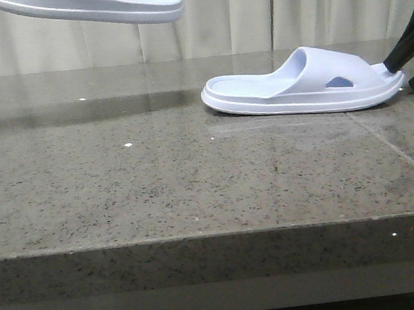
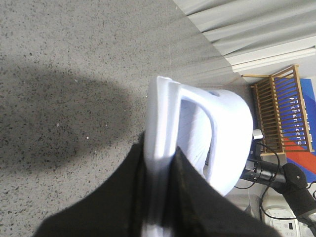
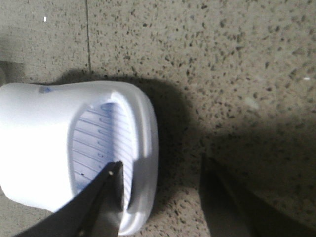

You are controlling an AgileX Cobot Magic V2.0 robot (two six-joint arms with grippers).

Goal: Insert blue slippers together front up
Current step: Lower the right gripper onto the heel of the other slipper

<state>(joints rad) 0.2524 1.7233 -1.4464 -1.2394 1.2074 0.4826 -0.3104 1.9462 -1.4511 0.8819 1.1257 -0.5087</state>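
One blue slipper [image 1: 303,83] lies sole down on the grey stone table [image 1: 157,174], right of centre. My right gripper [image 1: 408,64] is at its right end. In the right wrist view the right gripper [image 3: 162,163] is open. One finger [image 3: 112,185] is inside the slipper [image 3: 44,143], and the other [image 3: 217,182] is outside, over the table. The second blue slipper [image 1: 90,9] hangs in the air at the top left. My left gripper [image 2: 160,165] is shut on its sole edge [image 2: 160,118]. The left gripper is out of the front view.
A pale curtain [image 1: 252,11] hangs behind the table. The table's front edge [image 1: 215,235] runs across the front view. Beyond the table in the left wrist view are a wooden slatted rack [image 2: 279,108] and black equipment with cables [image 2: 276,173].
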